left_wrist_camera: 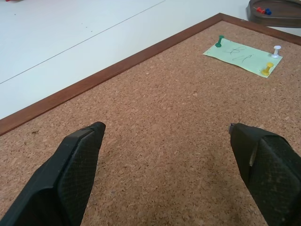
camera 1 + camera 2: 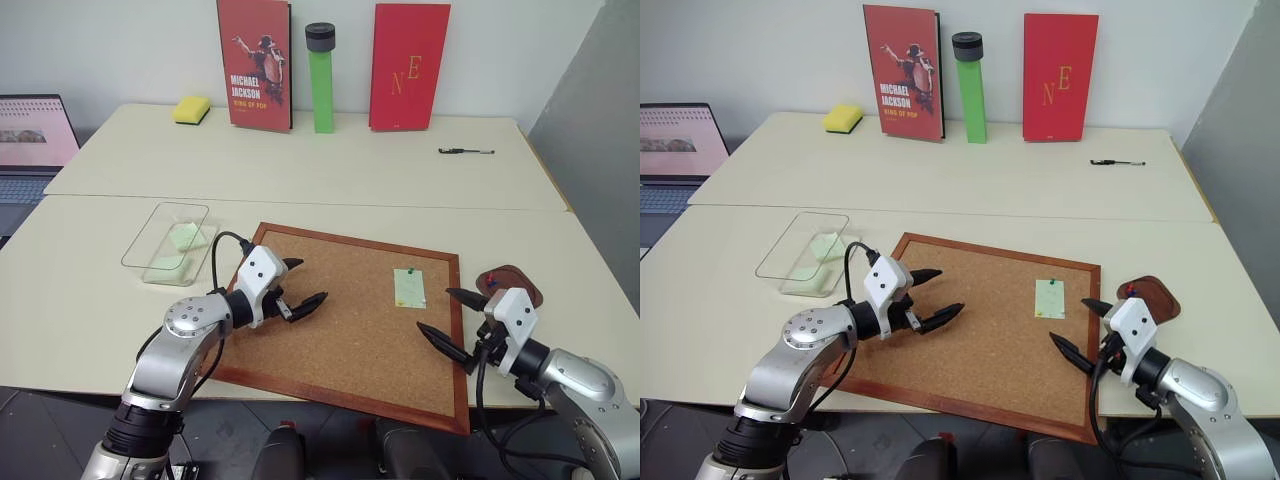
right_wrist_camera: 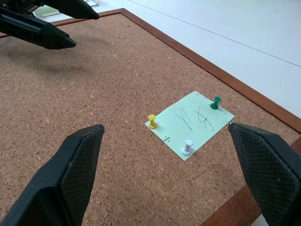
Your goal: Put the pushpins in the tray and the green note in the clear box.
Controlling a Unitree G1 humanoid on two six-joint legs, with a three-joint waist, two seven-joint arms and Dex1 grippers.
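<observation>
The green note (image 3: 190,125) lies flat on the right part of the corkboard (image 2: 350,330), held by a green pushpin (image 3: 216,102), a yellow one (image 3: 152,121) and a white one (image 3: 188,147). Just off the board's right edge sits the brown tray (image 2: 523,276), with a red and a blue pin in it. The clear box (image 2: 141,236) stands left of the board with pale green slips inside. My left gripper (image 2: 312,281) hovers open over the board's left part. My right gripper (image 2: 434,310) is open near the board's right edge, a little short of the note.
At the back of the table stand two red books (image 2: 255,62), a tall green cylinder (image 2: 321,80) and a yellow sponge (image 2: 191,109). A black pen (image 2: 466,151) lies at the back right. A laptop (image 2: 30,140) sits at the far left.
</observation>
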